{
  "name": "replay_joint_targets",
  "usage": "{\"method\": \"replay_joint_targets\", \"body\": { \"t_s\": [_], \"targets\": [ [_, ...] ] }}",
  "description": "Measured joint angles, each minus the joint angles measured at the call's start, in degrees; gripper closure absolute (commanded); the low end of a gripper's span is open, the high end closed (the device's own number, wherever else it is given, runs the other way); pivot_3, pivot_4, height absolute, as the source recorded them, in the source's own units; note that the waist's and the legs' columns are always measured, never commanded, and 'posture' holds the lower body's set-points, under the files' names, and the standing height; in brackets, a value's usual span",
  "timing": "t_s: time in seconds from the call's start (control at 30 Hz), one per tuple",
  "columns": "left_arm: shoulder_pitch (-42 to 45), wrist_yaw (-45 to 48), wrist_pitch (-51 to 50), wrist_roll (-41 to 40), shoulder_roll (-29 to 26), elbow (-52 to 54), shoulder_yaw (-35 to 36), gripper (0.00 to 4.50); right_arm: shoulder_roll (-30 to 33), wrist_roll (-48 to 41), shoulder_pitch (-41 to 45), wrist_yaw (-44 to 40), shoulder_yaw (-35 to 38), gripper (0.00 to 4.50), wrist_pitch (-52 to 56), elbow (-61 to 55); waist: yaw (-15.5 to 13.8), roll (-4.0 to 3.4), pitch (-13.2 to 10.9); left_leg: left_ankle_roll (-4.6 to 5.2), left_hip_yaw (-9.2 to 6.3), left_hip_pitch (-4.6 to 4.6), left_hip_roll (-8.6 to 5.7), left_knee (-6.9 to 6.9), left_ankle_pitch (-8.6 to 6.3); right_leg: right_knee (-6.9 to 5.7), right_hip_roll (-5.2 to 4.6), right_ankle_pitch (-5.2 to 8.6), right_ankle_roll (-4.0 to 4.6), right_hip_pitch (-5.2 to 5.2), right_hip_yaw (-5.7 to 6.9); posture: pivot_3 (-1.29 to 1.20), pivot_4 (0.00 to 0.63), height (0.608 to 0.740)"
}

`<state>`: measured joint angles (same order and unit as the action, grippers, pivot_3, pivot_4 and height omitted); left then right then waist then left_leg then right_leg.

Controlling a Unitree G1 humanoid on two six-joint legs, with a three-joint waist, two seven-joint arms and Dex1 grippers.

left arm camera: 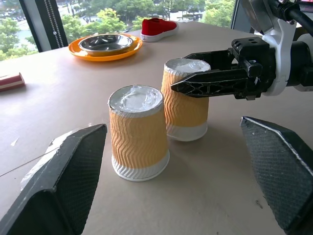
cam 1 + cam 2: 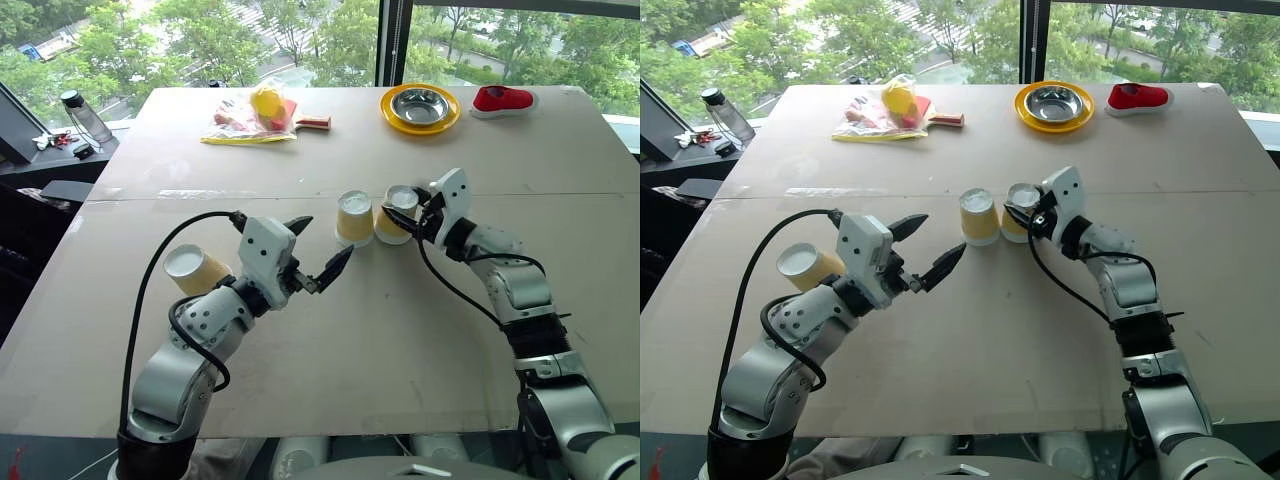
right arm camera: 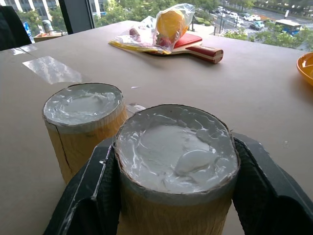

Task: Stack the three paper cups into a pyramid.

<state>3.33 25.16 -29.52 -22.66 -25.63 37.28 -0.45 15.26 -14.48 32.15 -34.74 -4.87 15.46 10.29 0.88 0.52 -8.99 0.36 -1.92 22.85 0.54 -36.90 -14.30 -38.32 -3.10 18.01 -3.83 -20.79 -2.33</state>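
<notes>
Centrally, two cups point(image 2: 354, 218) mid-table, right gripper point(image 2: 408, 218) jaws clamp one, left gripper point(image 2: 318, 252) jaws wide, third cup point(image 2: 196, 270) near left edge.

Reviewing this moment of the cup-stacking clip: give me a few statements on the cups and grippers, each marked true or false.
1. The right gripper is closed around an upside-down cup. True.
2. The left gripper is holding a cup. False: its jaws stand open and empty, short of the middle cup.
3. One cup already sits on top of two others. False: no cup is stacked; two stand side by side on the table, and the third cup is off by the left arm.
4. The metal bowl rests on an orange plate at the far side. True.
5. All the cups stand rim up. False: the two central ones are inverted.
</notes>
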Motion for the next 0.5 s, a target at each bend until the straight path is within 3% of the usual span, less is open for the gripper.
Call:
{"method": "replay_joint_targets", "body": {
  "t_s": [0.2,0.23,0.33,0.5],
  "targets": [
    [-0.21,0.04,0.0,-0.01,-0.09,0.0,0.09,0.0,-1.36,0.59,0.64,-0.67,-0.01,2.26,-1.96,2.11,0.23,0.0,0.0,0.0,0.01,-0.02,0.02,0.0,0.0,-0.03,0.02,0.0,0.0,-0.01,-0.01,0.0,0.15,0.74],
    [-0.25,0.04,0.0,-0.01,-0.09,0.0,0.1,0.0,-1.79,0.71,0.64,-0.89,-0.02,1.21,-2.37,2.24,0.27,0.0,0.0,0.0,0.01,-0.02,0.03,0.01,0.0,-0.04,0.03,0.0,0.0,-0.02,-0.01,0.0,0.15,0.74],
    [-0.27,0.04,0.0,-0.04,-0.08,0.0,0.18,0.0,-2.45,0.76,0.63,-1.34,-0.36,0.06,-3.27,2.25,0.26,0.0,0.0,0.0,0.01,-0.01,0.03,0.01,0.0,-0.04,0.03,0.0,0.0,-0.02,-0.01,0.0,0.15,0.74],
    [-1.91,0.04,-0.01,-0.07,-0.3,0.82,1.0,0.0,-1.81,0.84,0.33,-1.89,-0.31,0.06,-4.13,2.08,0.2,0.0,0.0,0.01,0.02,-0.01,0.02,0.01,-0.01,-0.03,-0.01,0.0,0.0,-0.02,-0.02,0.0,0.15,0.74]
  ]
}}
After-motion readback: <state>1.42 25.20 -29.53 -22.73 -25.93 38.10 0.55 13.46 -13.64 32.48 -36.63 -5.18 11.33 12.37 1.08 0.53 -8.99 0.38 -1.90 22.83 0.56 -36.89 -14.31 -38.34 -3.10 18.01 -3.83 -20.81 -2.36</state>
